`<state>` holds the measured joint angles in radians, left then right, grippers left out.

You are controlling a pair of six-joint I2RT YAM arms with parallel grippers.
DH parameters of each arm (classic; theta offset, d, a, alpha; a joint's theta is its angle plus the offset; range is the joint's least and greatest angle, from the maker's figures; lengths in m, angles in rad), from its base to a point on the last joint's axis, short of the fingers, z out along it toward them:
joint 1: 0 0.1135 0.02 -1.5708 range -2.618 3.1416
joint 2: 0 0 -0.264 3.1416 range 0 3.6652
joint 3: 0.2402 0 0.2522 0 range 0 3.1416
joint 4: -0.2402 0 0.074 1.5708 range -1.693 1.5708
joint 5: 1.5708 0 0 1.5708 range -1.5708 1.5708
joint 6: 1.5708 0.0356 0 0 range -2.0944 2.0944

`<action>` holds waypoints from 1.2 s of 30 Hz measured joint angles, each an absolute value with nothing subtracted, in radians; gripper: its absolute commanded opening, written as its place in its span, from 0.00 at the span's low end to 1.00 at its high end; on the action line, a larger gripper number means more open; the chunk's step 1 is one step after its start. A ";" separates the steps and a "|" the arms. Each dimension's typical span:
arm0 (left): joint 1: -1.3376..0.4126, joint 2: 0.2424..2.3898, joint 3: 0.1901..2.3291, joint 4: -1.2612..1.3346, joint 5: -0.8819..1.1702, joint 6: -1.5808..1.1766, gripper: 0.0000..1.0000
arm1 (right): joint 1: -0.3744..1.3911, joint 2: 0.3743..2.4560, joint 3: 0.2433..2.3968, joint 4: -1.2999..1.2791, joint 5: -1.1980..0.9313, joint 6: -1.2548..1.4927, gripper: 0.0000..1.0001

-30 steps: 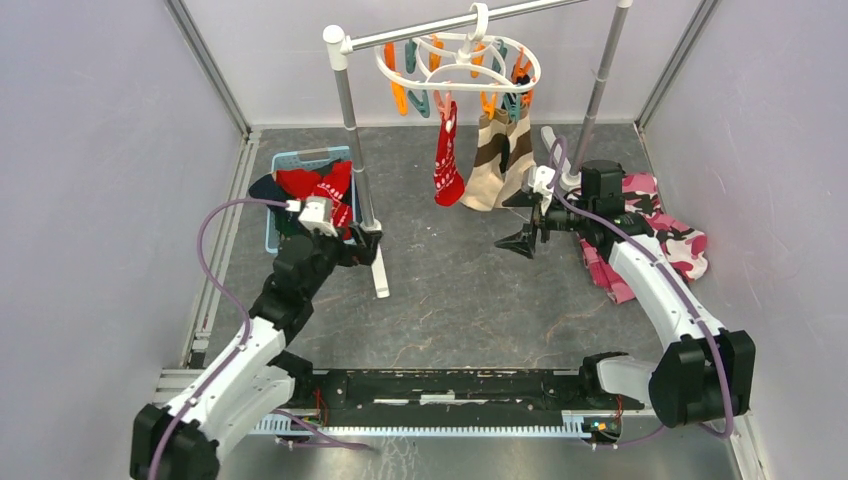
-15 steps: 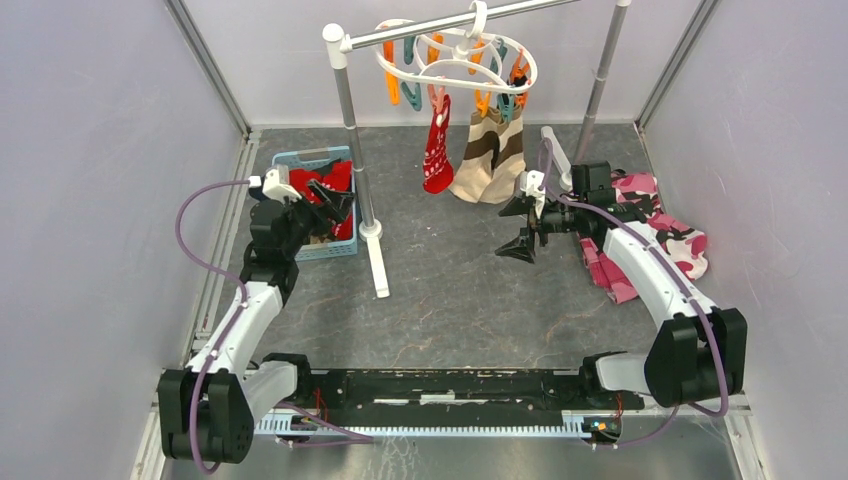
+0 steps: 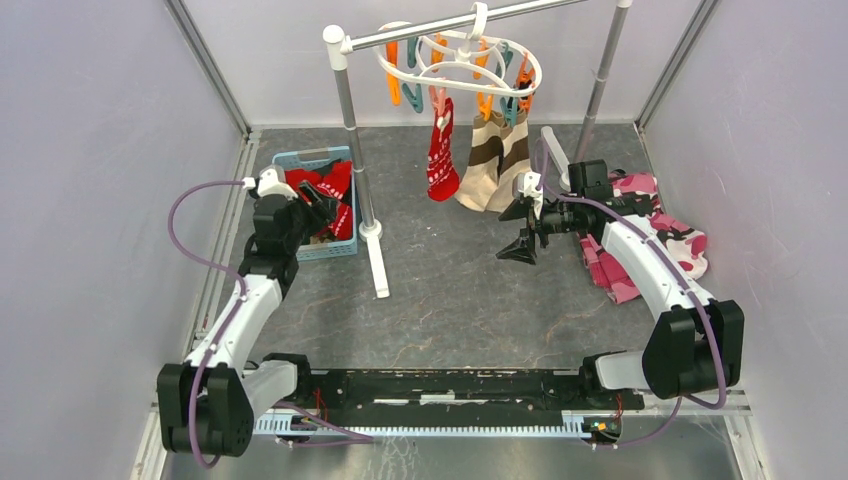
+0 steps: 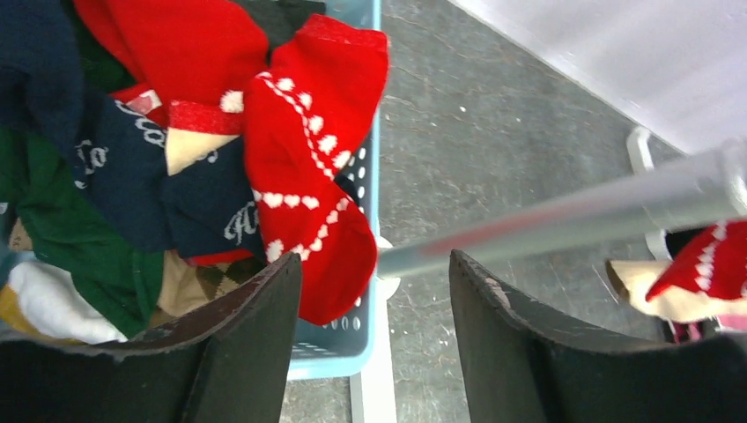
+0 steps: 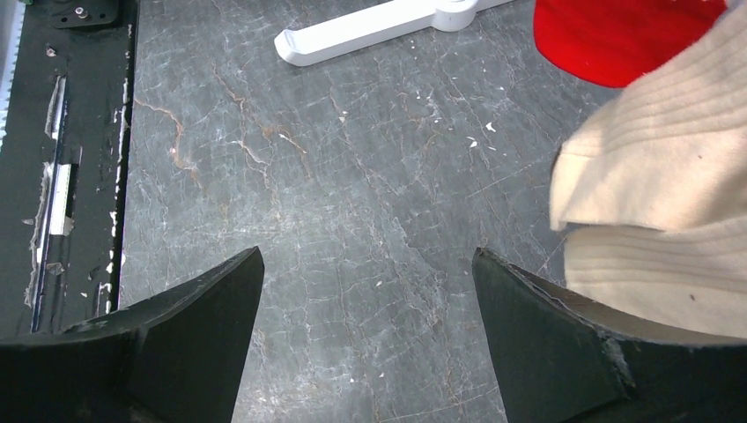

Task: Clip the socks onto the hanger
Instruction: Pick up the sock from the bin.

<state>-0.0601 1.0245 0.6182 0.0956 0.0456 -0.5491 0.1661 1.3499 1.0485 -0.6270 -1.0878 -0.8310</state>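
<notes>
Only lettering in sight: white cursive script on the navy sock [image 4: 123, 172], lying in the blue basket [image 4: 366, 189] just ahead of the left gripper [image 4: 374, 269]. Printed in three scraps across the folds: one farthest from the fingertips, beside a red cuff; one off to the left of that; one nearest, just above the finger on the left of the wrist view, against the red sock [image 4: 308, 176]. Broken by creases and partly tucked under; perhaps "Co" at the start of the farthest scrap, otherwise unreadable. Nothing legible ahead of the right gripper [image 5: 366, 264], nor from above.
</notes>
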 measured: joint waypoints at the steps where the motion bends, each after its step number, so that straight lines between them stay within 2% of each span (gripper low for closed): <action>1: -0.060 1.042 0.633 0.081 0.026 -0.548 0.64 | 0.166 1.352 1.051 -0.632 -1.088 -0.833 0.94; 8: -0.060 1.225 0.815 -0.062 -0.141 -0.548 0.64 | 0.166 1.357 1.061 -0.655 -1.088 -0.842 0.93; 13: -0.057 1.385 0.981 -0.143 -0.163 -0.540 0.62 | 0.166 1.357 1.065 -0.672 -1.088 -0.850 0.93; 20: -0.057 1.578 1.103 -0.202 -0.159 -0.445 0.46 | 0.166 1.357 1.070 -0.690 -1.091 -0.870 0.93; 25: -0.057 1.644 1.109 -0.239 -0.147 -0.388 0.14 | 0.166 1.357 1.080 -0.713 -1.098 -0.889 0.92; 27: -0.057 1.645 1.112 -0.243 -0.146 -0.371 0.06 | 0.166 1.357 1.083 -0.727 -1.100 -0.898 0.92; 32: -0.057 1.617 1.119 -0.244 -0.133 -0.349 0.02 | 0.166 1.357 1.093 -0.746 -1.107 -0.915 0.92; 36: -0.057 1.502 1.119 -0.242 -0.120 -0.337 0.02 | 0.166 1.359 1.094 -0.751 -1.110 -0.921 0.92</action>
<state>-0.0574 1.5017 1.1187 -0.2420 -0.1196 -0.3374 0.1661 1.3594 1.0939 -0.7513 -1.1095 -0.9215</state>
